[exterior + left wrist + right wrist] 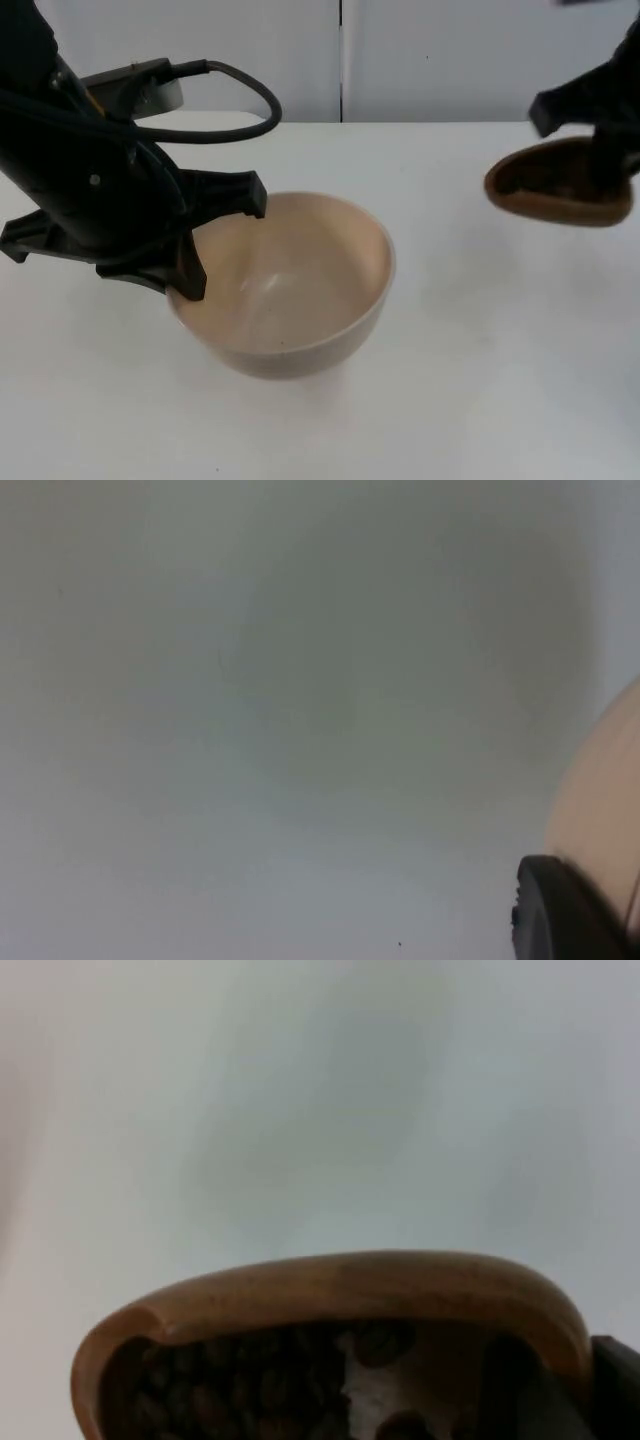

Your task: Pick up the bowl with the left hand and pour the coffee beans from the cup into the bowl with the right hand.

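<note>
**Beige bowl gripped, brown cup raised**

Beige bowl [290, 290] is held up above the table's [480, 400] middle — the left gripper [222, 240] is clamped on its left rim. The right gripper [605, 165] grasps the brown wooden cup [555, 185] near the table's far right edge — coffee beans [250, 1380] lie inside it.

Two black arms, blunt black jaws
</note>
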Controlling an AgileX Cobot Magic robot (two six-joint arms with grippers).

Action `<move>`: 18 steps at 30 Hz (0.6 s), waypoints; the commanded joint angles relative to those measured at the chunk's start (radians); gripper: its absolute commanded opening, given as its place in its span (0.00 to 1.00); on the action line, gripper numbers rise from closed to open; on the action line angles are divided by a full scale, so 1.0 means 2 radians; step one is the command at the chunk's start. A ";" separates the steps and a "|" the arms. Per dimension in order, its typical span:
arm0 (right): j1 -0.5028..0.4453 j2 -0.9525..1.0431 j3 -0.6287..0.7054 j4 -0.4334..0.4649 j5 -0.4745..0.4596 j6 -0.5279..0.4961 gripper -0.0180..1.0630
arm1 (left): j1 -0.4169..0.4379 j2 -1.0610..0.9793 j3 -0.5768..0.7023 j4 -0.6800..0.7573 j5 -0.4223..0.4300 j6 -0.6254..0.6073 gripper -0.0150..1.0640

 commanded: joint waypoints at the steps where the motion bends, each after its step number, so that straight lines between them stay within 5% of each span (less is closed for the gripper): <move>1: 0.002 -0.043 -0.002 0.026 0.058 -0.044 0.02 | -0.004 -0.003 0.002 -0.005 -0.003 -0.003 0.01; 10: 0.002 -0.087 -0.002 0.028 0.161 -0.072 0.02 | -0.004 -0.003 0.002 0.003 -0.003 -0.003 0.01; 18: 0.002 -0.088 -0.002 0.053 0.175 -0.079 0.02 | -0.004 -0.003 0.002 0.003 0.001 -0.003 0.01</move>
